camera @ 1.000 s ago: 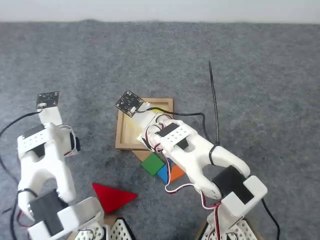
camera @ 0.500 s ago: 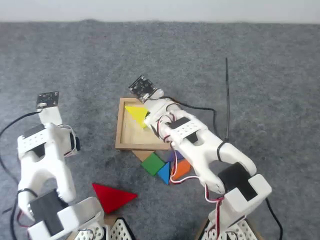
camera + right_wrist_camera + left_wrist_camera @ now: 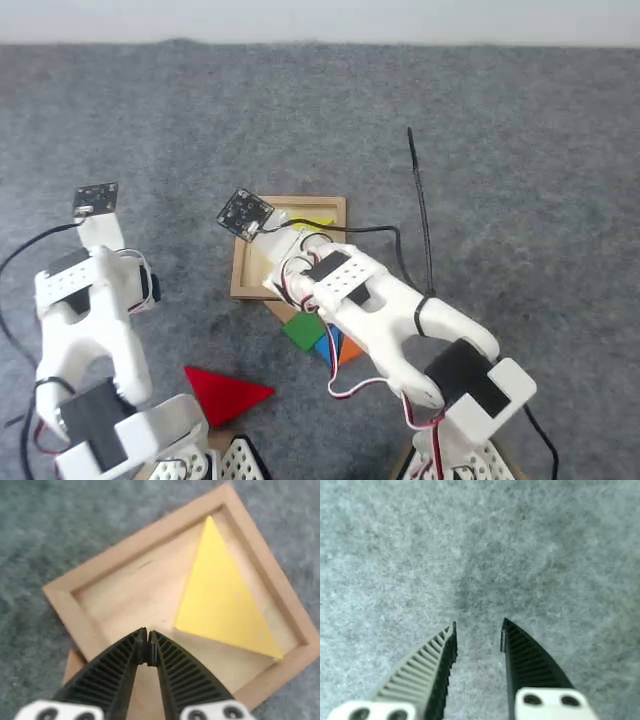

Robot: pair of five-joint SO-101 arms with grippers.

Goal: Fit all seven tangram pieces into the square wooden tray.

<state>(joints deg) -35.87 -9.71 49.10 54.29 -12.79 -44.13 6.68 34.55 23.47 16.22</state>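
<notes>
The large yellow triangle (image 3: 225, 600) lies flat inside the square wooden tray (image 3: 135, 542), its long edge against one wall and its square corner pointing at the tray's middle. That placement looks deliberate, since it fills one quarter and leaves a clean open floor for the other pieces. In the high view the triangle shows at the tray's 1 o'clock corner.

The right pincer (image 3: 148, 635) hovers over the bare tray floor beside the triangle, its jaws pressed together on nothing. That suggests it has let the piece go and is free for the next pick.

At the tray's 6 o'clock edge a green square piece (image 3: 305, 328), a blue piece (image 3: 325, 346) and an orange piece (image 3: 351, 349) sit bunched together under the right arm, within easy reach. The red triangle (image 3: 228, 393) lies apart at 7 o'clock, nearer the left arm's base.

The left pincer (image 3: 479, 625) hangs with jaws apart over the grey carpeted surface (image 3: 520, 200), well off at the tray's 9 o'clock, likely parked out of the way.
</notes>
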